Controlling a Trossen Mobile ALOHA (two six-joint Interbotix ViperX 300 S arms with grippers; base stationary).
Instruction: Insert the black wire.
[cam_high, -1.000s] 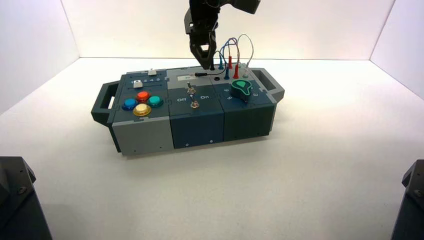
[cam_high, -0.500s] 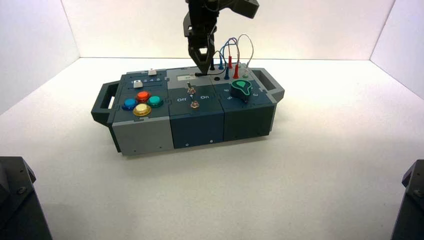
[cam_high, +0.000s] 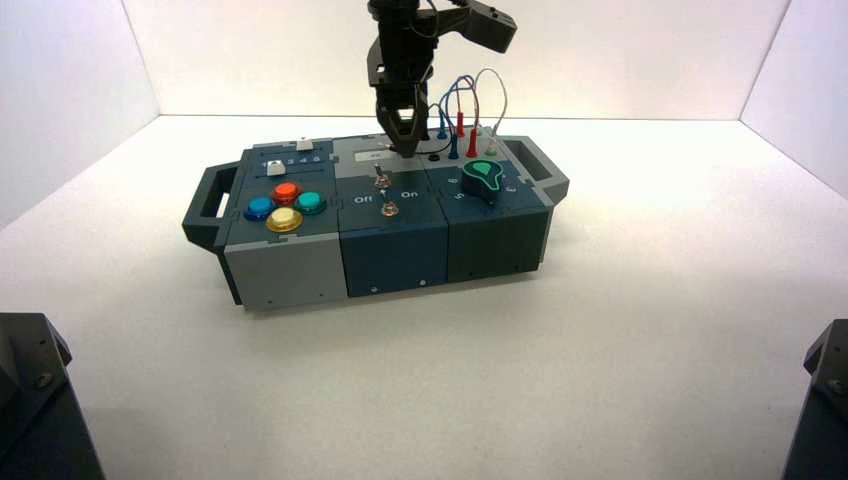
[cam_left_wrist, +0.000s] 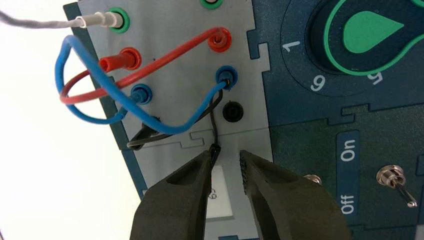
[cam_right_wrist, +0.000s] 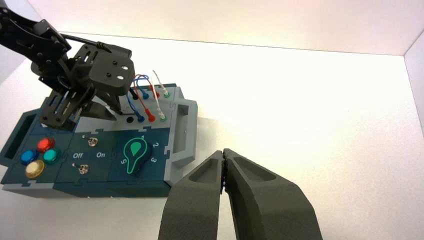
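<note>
Hovering, jaws spread, near the black wire's free plug, the left gripper is at the box's twelve o'clock; the right gripper, pressed together, four o'clock.

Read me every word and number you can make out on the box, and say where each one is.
"On", "Off": toggle switch plate
"1", "6", "5": around the green-outlined rotary knob
"2", "3": same dial, other side
Display: too small to read surely
Slider scale: too small

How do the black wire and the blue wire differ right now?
The black wire has one plug lying loose near the left claw; the blue wire has both ends plugged in. The black wire is thinner than the blue wire. Both lie on the box's grey panel side.
</note>
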